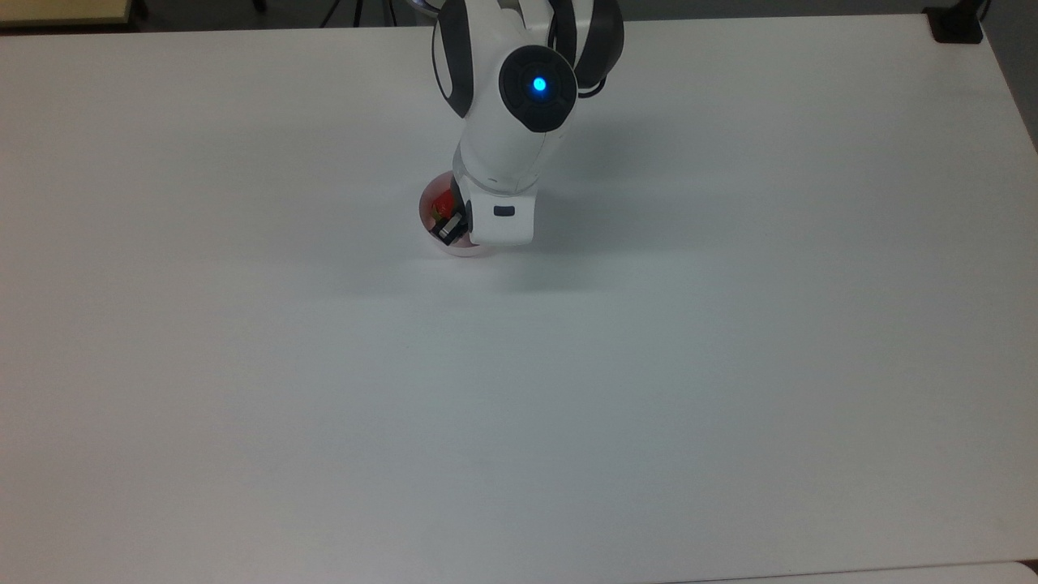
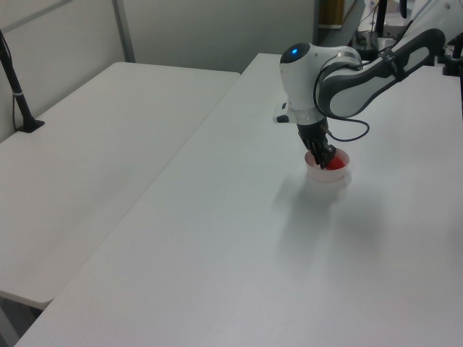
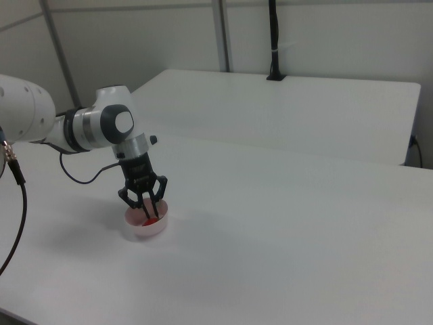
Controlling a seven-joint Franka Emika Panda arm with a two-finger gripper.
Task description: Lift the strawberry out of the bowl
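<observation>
Top view: my gripper (image 1: pixel 448 228) hangs over the bowl (image 1: pixel 474 249), which sits on the white table (image 1: pixel 519 389) just below my wrist. The strawberry (image 1: pixel 441 208) shows as a red patch inside the bowl, at the top view's left of my wrist housing. One dark fingertip (image 1: pixel 447 229) sits right against it; my wrist covers the other, so I cannot tell the finger spacing here.

Left view: my gripper (image 2: pixel 323 160) points down into the bowl (image 2: pixel 327 173). The strawberry (image 2: pixel 335 165) lies in the bowl at my fingertips. My arm (image 2: pixel 347 76) reaches in from the left view's upper right. A second white table (image 2: pixel 87 166) stands beside mine, on the left view's left.

Right view: my fingers (image 3: pixel 156 200) are spread part way, tips down inside the bowl (image 3: pixel 146 225), beside the strawberry (image 3: pixel 147 219) on the bowl's floor. Whether the tips touch the fruit, I cannot tell. My gripper (image 3: pixel 146 212) has not closed on it.
</observation>
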